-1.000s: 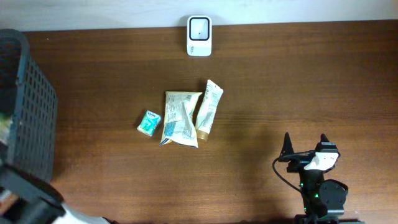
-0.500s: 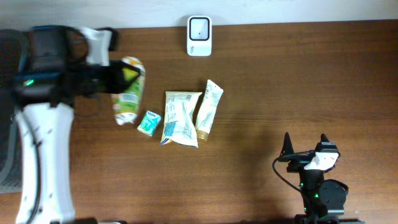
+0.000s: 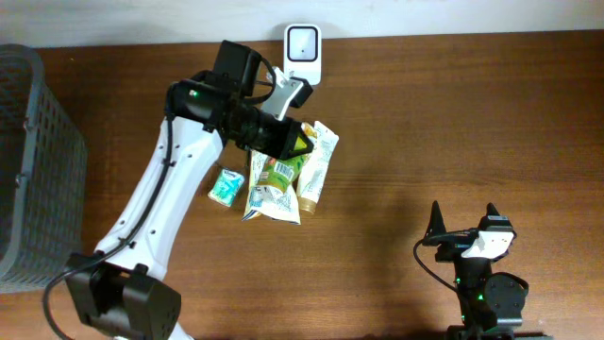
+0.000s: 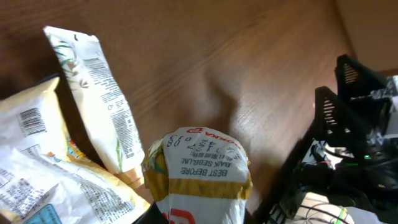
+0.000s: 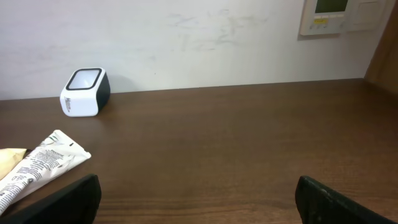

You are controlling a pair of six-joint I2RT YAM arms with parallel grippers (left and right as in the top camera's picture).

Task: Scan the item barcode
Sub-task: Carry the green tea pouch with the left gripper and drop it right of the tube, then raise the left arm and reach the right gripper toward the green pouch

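2 arms. Left gripper clenched on green-yellow packet, held over the pouch and tube, near the white scanner. Right gripper spread wide, empty, well apart.

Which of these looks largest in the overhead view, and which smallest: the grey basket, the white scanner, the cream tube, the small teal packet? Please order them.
1. grey basket, by far the largest.
2. cream tube and white scanner: the tube is longer, the scanner is wider, and they are too alike to rank.
3. small teal packet, the smallest.
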